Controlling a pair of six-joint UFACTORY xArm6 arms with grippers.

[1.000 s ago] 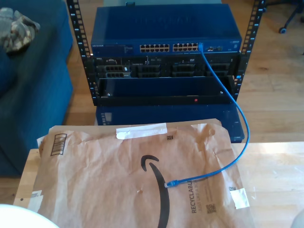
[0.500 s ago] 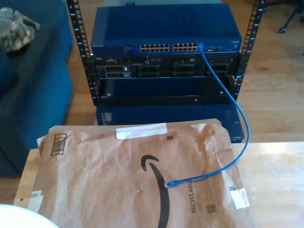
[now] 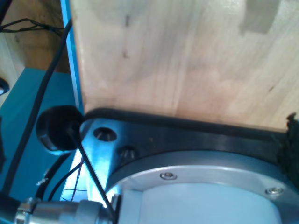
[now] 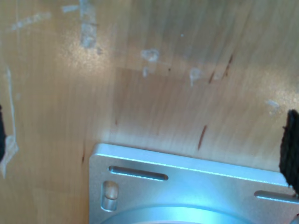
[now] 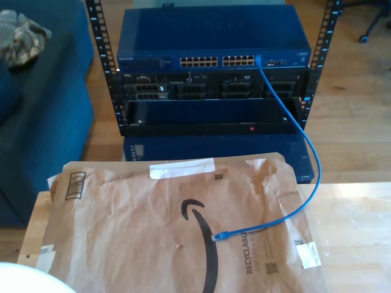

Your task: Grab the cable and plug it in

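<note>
Wooden bench lies under both claws; neither is clenched. Beyond them, the cable has one end plugged into the blue switch, its free plug resting on the paper envelope, apparently ready for grabbing.
</note>
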